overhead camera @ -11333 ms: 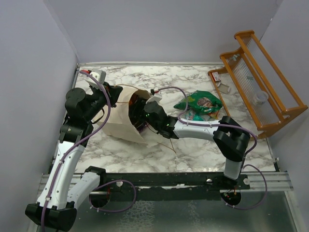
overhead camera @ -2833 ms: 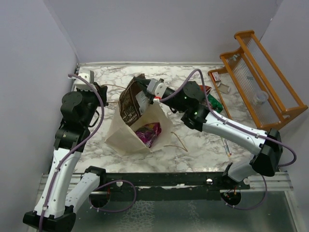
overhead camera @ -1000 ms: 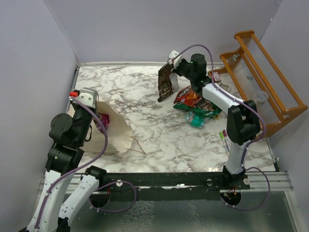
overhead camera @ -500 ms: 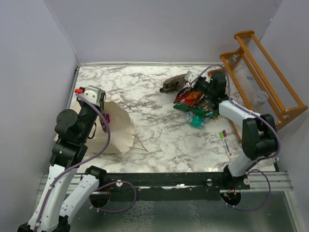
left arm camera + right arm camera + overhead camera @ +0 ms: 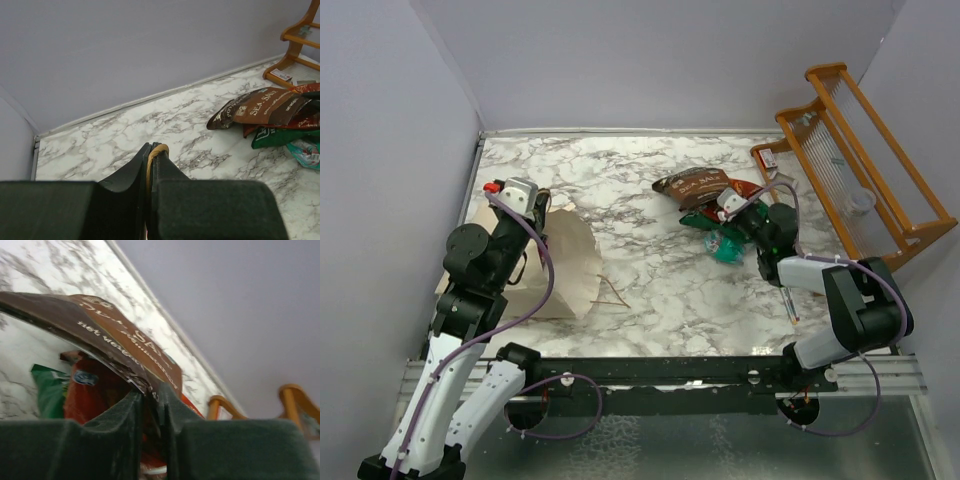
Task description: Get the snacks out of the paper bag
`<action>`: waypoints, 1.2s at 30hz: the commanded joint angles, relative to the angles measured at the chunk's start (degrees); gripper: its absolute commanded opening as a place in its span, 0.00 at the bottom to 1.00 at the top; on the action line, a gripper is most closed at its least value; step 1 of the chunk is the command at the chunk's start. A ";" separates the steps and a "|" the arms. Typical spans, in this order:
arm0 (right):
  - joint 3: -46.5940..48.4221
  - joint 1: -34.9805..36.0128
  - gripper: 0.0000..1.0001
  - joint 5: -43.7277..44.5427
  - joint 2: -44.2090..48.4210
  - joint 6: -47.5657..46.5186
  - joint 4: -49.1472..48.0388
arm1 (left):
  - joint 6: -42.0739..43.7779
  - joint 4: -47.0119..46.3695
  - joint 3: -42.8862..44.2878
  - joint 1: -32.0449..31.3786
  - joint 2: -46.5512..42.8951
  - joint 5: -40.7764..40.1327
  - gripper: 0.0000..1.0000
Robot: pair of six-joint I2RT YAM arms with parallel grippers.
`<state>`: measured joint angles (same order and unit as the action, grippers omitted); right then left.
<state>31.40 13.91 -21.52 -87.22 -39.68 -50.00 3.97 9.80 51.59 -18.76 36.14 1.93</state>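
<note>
Creased kraft paper bag (image 5: 570, 255) slumps at the marble counter's (image 5: 620, 190) left edge, left fingers (image 5: 127, 175) pressed on its twisted cord handle (image 5: 159, 149). Farther right, right fingers (image 5: 117, 415) apparently pinch the glossy brown Sea Salt bag (image 5: 110, 335) atop crinkly green packets (image 5: 728, 245).

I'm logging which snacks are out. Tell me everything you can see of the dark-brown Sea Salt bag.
The dark-brown crinkly "SEA SALT" snack bag looks like glossy foil, with white lettering and a lighter brown panel. It lies label-up and slightly sloped on top of an orange-red chip bag and a green packet, toward the far right of the marble table. The right pincer has the bag's near edge between its close-set fingers.
</note>
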 commanded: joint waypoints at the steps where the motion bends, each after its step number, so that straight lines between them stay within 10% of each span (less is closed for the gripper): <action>1: -5.38 -0.11 0.26 7.58 1.40 0.47 -16.79 | -1.33 -3.81 -0.21 -0.19 -0.77 2.84 0.00; 15: -3.60 5.28 0.75 -9.34 15.62 12.56 -5.61 | 0.05 -2.75 -1.51 -0.22 -4.50 5.19 0.00; 36: 12.87 45.07 0.65 -13.33 -4.76 -10.50 6.87 | 2.37 -0.14 -7.33 -0.17 -16.39 5.90 0.00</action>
<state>39.57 56.31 -36.88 -86.85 -39.99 -47.51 5.50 9.63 45.34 -18.76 22.37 6.26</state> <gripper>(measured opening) 0.676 0.029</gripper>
